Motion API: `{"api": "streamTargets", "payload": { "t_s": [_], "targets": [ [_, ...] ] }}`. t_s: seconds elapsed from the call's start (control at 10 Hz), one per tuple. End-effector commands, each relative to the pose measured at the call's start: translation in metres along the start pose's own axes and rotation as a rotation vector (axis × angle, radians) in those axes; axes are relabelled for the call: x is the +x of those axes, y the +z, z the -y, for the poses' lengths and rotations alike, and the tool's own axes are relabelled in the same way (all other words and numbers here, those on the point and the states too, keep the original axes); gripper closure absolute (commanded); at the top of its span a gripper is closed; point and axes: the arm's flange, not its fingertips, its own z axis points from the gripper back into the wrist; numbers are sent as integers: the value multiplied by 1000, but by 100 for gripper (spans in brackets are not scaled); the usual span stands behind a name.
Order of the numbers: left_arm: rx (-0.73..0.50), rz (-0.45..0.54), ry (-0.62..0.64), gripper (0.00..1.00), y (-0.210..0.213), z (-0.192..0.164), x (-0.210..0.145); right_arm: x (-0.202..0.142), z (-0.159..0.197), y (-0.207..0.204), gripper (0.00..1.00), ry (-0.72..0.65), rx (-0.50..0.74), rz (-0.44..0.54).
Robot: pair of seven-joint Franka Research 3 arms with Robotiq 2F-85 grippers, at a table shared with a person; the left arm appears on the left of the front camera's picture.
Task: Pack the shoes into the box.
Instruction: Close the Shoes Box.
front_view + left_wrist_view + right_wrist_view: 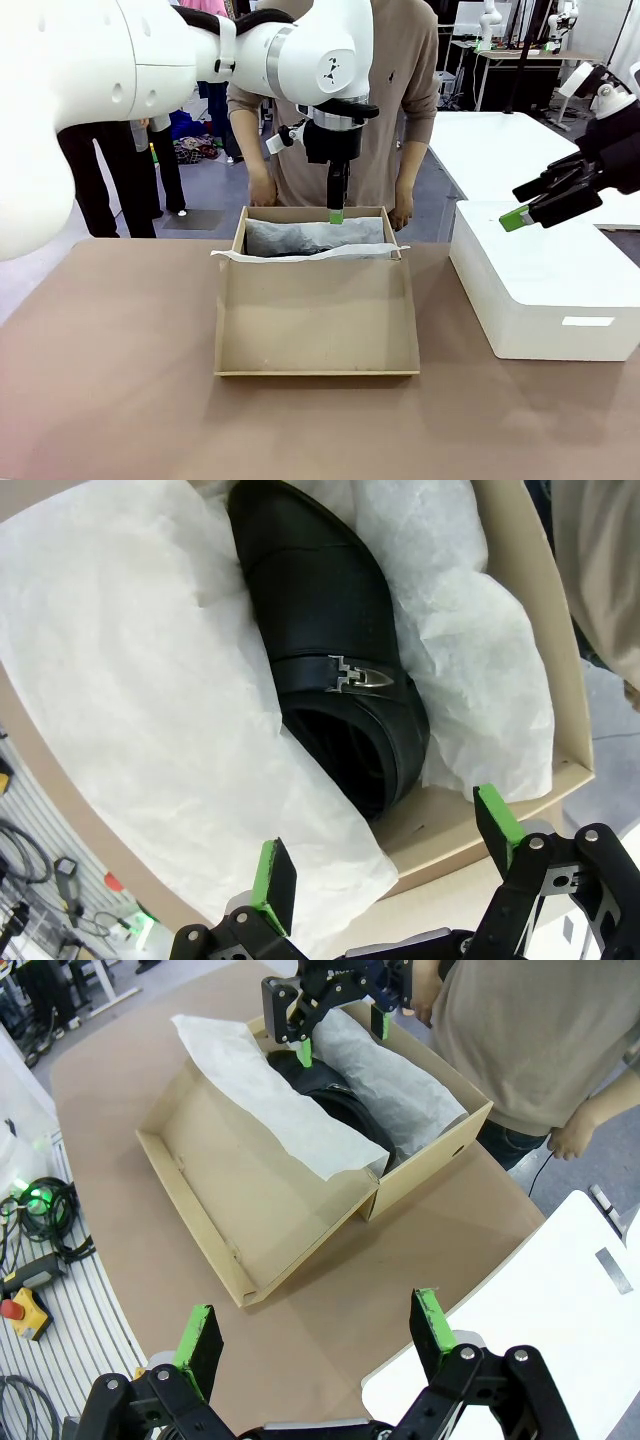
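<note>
Shoes (325,1095) lie inside the box (316,330), between two folds of white tissue paper. The box stands mid-table toward the far edge, with its hinged lid laid flat toward the robot's side.

Front view. The left gripper (337,213) hangs fingers-down over the far right part of the box. It is seen edge-on, so its spread cannot be read here. The right gripper (522,216) hovers with jaws apart and empty above the white block (540,300) at the table's right edge. A person stands at the far edge, one hand (263,190) just behind the box.

Left wrist view. One black shoe (320,630), silver buckle (352,677) showing, nests in the tissue paper (130,680). A second shoe cannot be made out. The green pads (272,880) stand wide apart above it and grip nothing.

Right wrist view. The right gripper's fingers are spread and empty above the white block. Tissue drapes over the box's lid-side long wall.

Step in hand, as judged: shoe placed, box not yet closed. To do it well, raise the left gripper straight up so the pads do not snag the tissue. Fold both sheets inward over the leather, then swing the lid up by its free front edge, keeping clear of the person's hands.
</note>
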Motion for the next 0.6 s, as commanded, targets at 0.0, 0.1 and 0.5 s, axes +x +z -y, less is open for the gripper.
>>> {"api": "streamTargets", "payload": {
  "t_s": [0.0,0.1,0.5],
  "targets": [
    [0,0,0,2,0,0,0,1,1,-1,0,7,13,18],
    [-22,0,-138,2,9,-21,0,1,1,-1,0,7,13,18],
    [16,36,-666,2,40,-66,47,1,1,-1,0,7,13,18]
  ]
}}
